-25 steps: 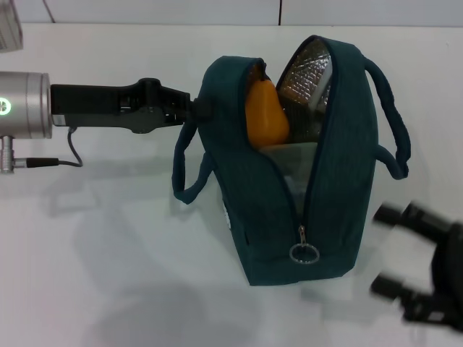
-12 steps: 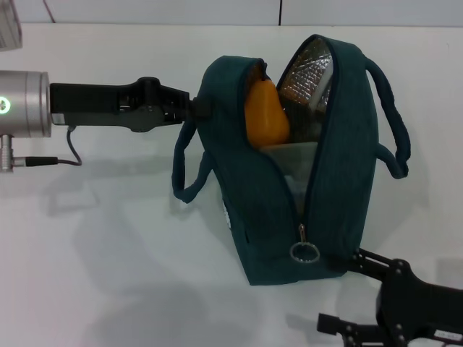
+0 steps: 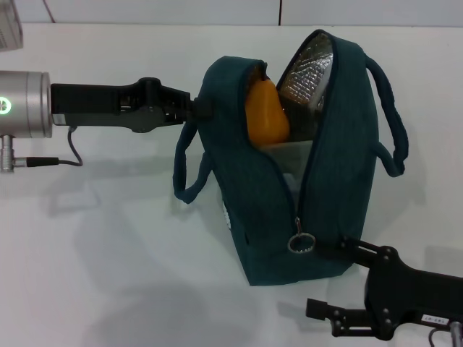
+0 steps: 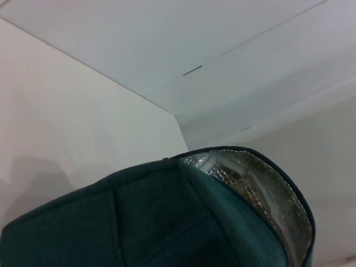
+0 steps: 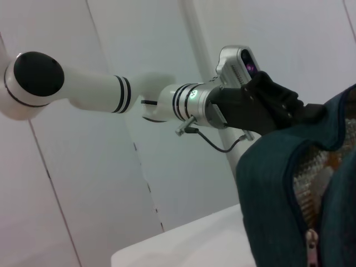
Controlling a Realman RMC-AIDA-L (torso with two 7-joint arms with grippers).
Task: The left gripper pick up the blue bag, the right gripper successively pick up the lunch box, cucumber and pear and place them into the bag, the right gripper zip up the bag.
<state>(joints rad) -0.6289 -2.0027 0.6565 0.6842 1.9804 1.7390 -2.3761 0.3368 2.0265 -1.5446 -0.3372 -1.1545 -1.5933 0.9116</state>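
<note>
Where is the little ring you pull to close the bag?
Find the big dark teal-blue fabric bag standing on the white table. Follow its open zipper down the front edge to the bottom: the small silver metal ring pull hangs there, beside the right gripper.

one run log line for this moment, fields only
phase: zip approach | left gripper: shut on blue bag rim | right gripper: open, beside zipper pull | pear: inside bag | zipper: open
</note>
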